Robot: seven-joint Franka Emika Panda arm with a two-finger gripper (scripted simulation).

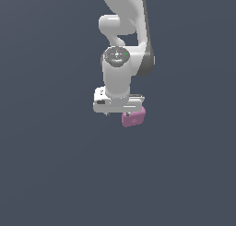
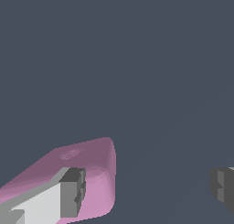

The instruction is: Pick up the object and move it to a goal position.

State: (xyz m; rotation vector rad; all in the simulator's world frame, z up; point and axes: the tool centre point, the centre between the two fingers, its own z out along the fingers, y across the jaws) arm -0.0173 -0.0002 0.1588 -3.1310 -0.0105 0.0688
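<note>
The object [image 1: 133,117] is a small pink-magenta chunk with rounded edges and a faint dent, lying on the dark grey floor just below the white gripper hand, toward the exterior view's right. My gripper [image 1: 118,113] points straight down, close above the floor. In the wrist view the gripper [image 2: 148,189] is open wide, with nothing between the fingers. One finger [image 2: 72,192] stands in front of the object [image 2: 93,161] and overlaps it. The other finger [image 2: 224,186] is far from the object. I cannot tell whether the near finger touches it.
A plain dark grey floor [image 1: 55,174] spreads all around. The white arm [image 1: 124,17] rises above the gripper. No other objects show in either view.
</note>
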